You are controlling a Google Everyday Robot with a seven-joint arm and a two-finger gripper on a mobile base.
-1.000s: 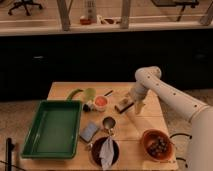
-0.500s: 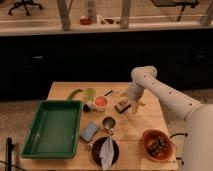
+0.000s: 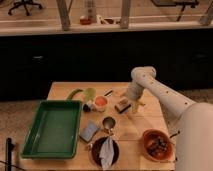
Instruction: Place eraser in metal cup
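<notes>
Gripper (image 3: 126, 103) was low, right at small oblong eraser (image 3: 120, 106) with tan top, dark sides, on wooden table (image 3: 135, 131). Gripper was spread, not pinching. Small shiny steel cup (image 3: 108, 122) stood near, toward front. You needed firm hold on short sides, straight lift, then end-first drop into cup.

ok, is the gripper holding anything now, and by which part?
No, nothing. The gripper is low, just right of the eraser, which appears to rest on the table beyond the metal cup.
</notes>
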